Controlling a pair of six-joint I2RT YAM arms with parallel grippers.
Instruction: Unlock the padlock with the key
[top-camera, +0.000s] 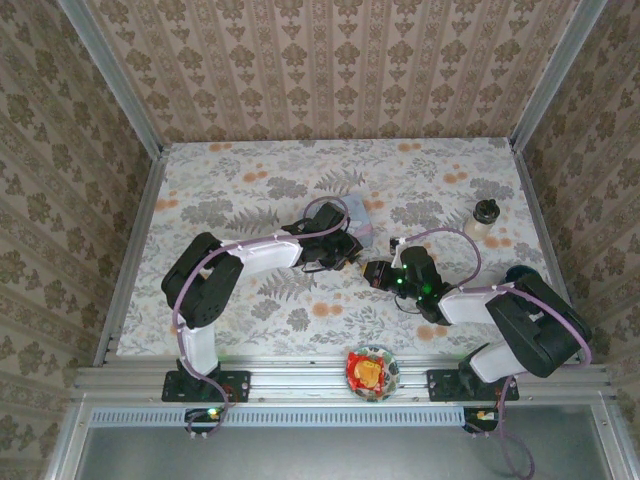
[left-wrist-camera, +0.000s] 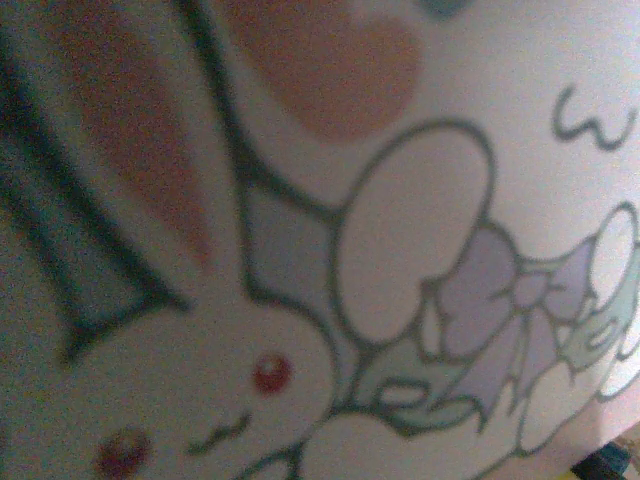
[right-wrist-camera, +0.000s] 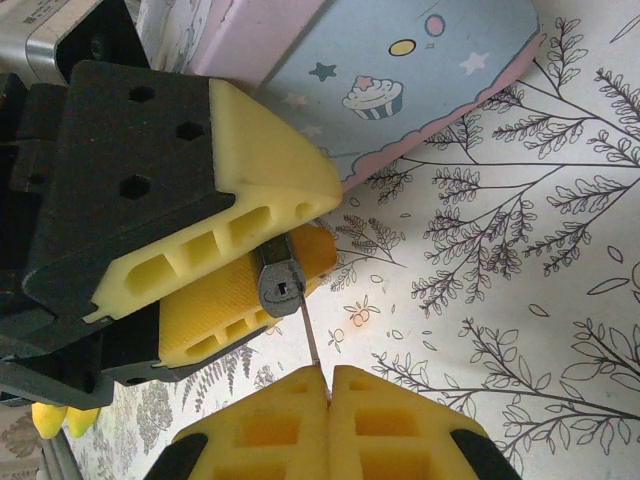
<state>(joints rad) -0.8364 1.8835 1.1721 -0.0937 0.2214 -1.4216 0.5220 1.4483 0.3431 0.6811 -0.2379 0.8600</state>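
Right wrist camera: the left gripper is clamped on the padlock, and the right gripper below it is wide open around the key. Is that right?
Not quite. The right gripper is not open. The right wrist view shows its fingers shut on the key, which points up into the padlock. The left gripper is indeed clamped on the padlock.

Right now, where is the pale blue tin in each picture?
Top view: the tin lies mid-table, just behind the left tool.
Left wrist: the tin sits very close, its bunny drawing blurry.
Right wrist: along the top edge, with a cupcake print.
Shared landmark: the left tool gripping the padlock, beside the tin.
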